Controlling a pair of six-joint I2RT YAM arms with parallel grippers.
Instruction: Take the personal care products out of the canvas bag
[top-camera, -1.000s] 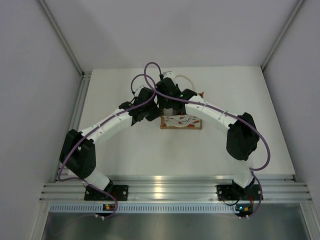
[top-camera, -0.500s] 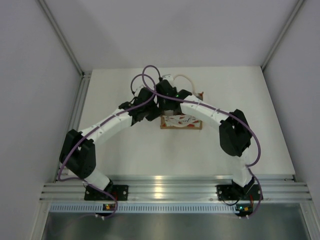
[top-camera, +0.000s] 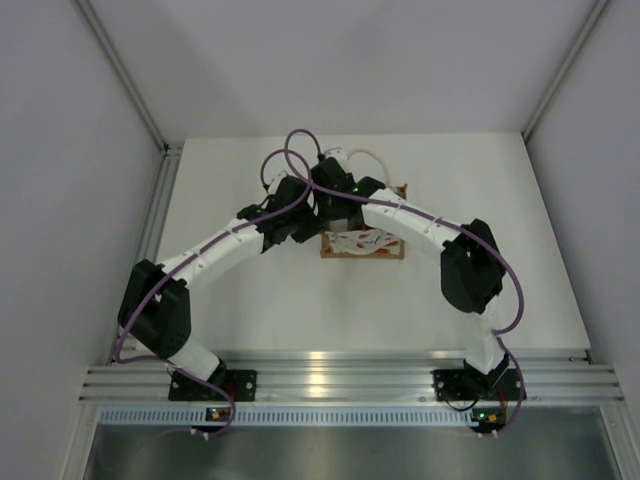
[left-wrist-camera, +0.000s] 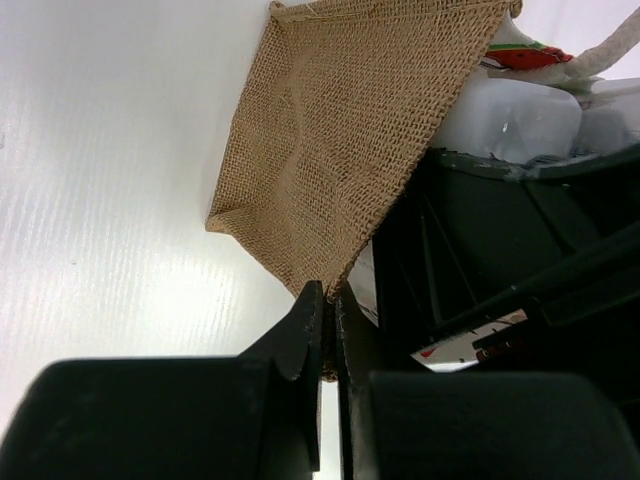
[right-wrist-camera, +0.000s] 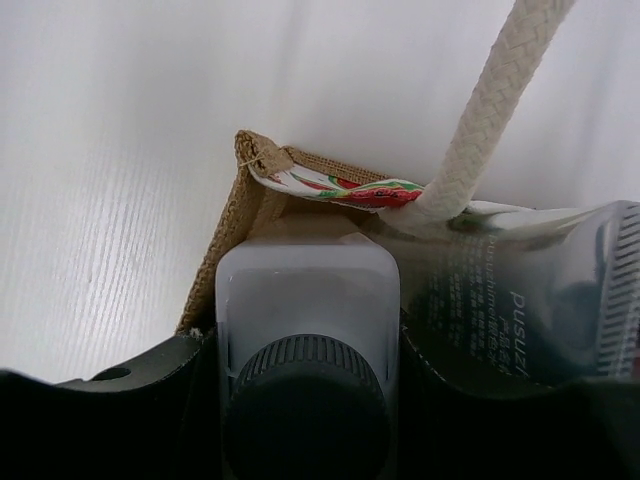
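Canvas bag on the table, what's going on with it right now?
Both arms are working at the canvas bag. The left end effector is shut on the bag's tan side edge. The right end effector is at the bag's mouth with the white bottle between its fingers; whether it is clamped can't be told. A pale bottle stands beside it in the bag.

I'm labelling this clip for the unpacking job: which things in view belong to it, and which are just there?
Part of the job:
canvas bag, its edge pinched by the left hand
white bottle with dark cap, inside the bag
pale grey bottle beside it

Just there:
purple cables
aluminium rail
table
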